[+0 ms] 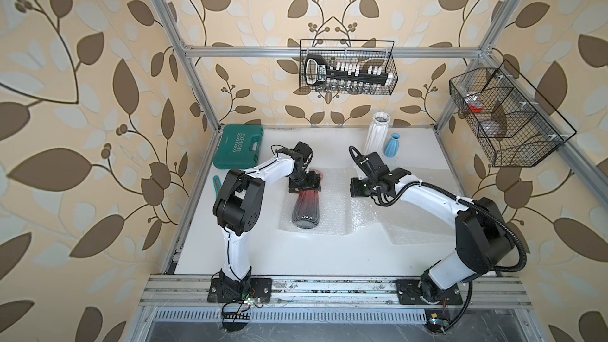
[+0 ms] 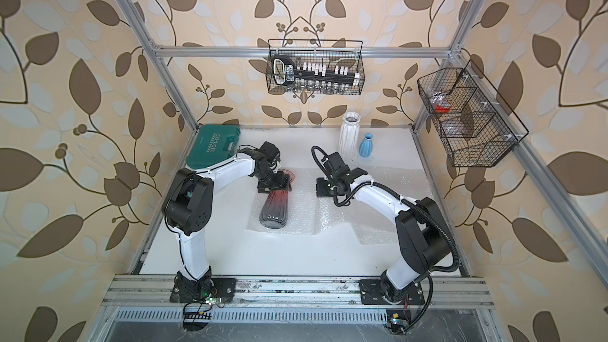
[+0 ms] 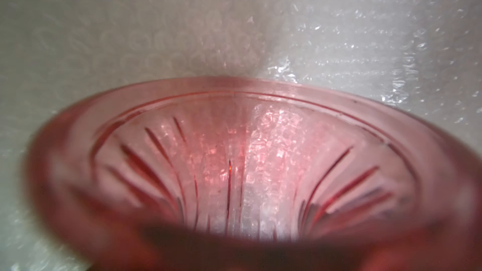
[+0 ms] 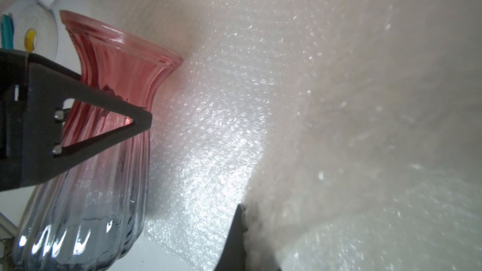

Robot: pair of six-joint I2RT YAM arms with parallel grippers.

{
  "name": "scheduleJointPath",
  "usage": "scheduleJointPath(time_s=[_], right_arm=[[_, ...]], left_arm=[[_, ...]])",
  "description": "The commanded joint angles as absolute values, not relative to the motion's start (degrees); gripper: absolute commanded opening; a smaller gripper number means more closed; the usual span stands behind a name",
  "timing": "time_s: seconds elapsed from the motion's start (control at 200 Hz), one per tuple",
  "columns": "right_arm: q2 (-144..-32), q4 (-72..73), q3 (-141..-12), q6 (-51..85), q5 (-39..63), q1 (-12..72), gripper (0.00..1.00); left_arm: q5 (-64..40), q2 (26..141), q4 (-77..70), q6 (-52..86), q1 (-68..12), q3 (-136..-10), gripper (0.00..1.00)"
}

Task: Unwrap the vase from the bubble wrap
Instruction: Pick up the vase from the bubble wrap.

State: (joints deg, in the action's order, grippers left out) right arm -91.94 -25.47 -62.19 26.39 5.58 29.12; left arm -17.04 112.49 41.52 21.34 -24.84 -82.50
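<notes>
A ribbed glass vase, red at the flared mouth and dark grey at the base, lies on its side on the spread-out bubble wrap. My left gripper straddles its neck. The right wrist view shows one left finger against the vase; whether the jaws grip it is unclear. In the left wrist view the vase mouth fills the picture and no fingers show. My right gripper is shut on a bunched fold of bubble wrap, with one dark finger showing.
A green tool case lies at the back left. A white ribbed vase and a small blue vase stand at the back. Wire baskets hang on the frame. More bubble wrap lies under the right arm.
</notes>
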Motion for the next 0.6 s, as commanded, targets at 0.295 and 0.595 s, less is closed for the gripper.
scheduleJointPath(time_s=[0.295, 0.595], right_arm=[[-91.90, -26.52, -61.45, 26.73, 2.39, 28.88, 0.03], [-88.90, -29.33, -61.53, 26.59, -6.07, 28.86, 0.45]], left_arm=[[-15.21, 112.45, 40.23, 21.16, -25.58, -82.14, 0.64], [-16.50, 107.67, 35.66, 20.92, -25.58, -79.04, 0.59]])
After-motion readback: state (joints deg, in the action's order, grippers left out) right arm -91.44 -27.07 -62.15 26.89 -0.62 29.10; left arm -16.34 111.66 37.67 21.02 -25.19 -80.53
